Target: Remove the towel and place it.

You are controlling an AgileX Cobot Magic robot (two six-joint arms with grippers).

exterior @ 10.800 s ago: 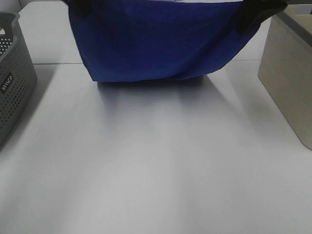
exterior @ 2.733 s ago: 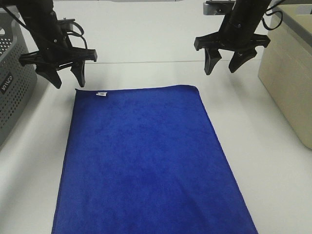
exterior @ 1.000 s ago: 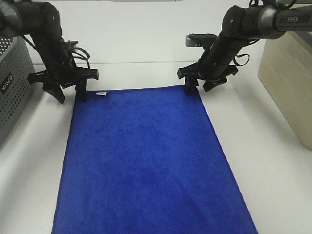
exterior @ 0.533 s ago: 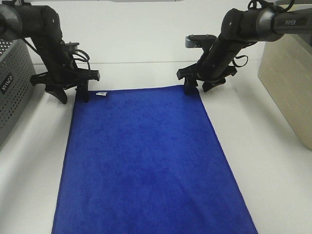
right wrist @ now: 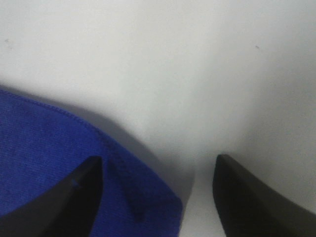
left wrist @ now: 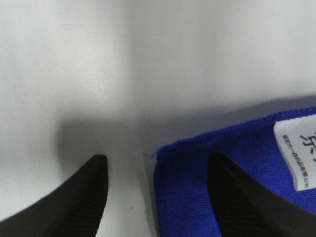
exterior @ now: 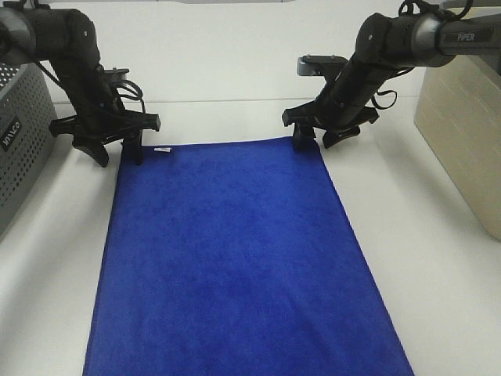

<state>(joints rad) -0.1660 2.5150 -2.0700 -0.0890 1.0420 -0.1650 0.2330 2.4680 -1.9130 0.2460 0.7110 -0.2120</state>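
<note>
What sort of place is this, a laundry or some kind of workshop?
Most likely a robotics lab bench: a plain white table, a black robot arm at each far corner of a blue towel, and a grey perforated basket beside it.

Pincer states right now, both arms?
Left pincer: open, astride a towel corner, holding nothing.
Right pincer: open, astride the other far corner, holding nothing.
</note>
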